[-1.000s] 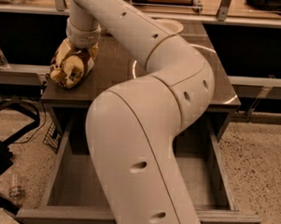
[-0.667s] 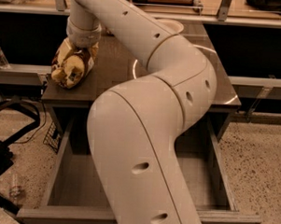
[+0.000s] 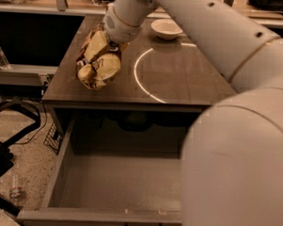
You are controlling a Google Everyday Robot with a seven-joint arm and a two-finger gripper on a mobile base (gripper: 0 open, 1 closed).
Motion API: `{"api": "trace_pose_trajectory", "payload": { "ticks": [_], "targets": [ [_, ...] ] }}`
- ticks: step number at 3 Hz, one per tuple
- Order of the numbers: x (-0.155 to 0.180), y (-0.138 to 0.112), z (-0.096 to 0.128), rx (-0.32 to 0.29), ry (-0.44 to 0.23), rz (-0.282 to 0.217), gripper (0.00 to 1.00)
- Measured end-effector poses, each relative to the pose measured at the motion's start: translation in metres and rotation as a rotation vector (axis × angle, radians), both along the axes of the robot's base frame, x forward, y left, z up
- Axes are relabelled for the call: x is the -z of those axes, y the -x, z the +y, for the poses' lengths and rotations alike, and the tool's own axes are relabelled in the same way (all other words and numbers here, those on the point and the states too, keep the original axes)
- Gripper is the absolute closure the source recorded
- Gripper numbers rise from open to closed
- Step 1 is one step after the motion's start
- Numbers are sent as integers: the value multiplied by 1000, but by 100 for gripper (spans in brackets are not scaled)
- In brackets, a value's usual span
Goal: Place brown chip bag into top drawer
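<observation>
The brown chip bag (image 3: 98, 61), crumpled, dark brown and pale yellow, hangs over the left part of the dark table top (image 3: 180, 79). My gripper (image 3: 109, 45) is shut on the bag's upper part and holds it at the table's left front area. The top drawer (image 3: 119, 180) is pulled open below the table's front edge; its grey flat bottom shows nothing in it. My white arm covers the drawer's right part.
A white bowl (image 3: 166, 28) stands at the back of the table. A bright ring of light (image 3: 148, 72) lies on the table top. A black chair base (image 3: 8, 142) and cables stand on the speckled floor at the left.
My arm has shifted. The bag, held in the gripper, now appears further right and higher, above the open drawer's left side.
</observation>
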State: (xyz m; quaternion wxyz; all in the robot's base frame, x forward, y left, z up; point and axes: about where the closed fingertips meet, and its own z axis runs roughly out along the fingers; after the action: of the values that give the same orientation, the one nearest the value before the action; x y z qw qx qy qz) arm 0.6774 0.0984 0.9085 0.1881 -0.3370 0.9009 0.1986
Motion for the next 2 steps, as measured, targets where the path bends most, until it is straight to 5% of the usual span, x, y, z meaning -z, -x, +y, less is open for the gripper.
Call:
{"api": "trace_pose_trajectory", "payload": {
  "ticks": [2],
  "targets": [
    [-12,91,-56,-145,-262,-79,100]
  ]
}}
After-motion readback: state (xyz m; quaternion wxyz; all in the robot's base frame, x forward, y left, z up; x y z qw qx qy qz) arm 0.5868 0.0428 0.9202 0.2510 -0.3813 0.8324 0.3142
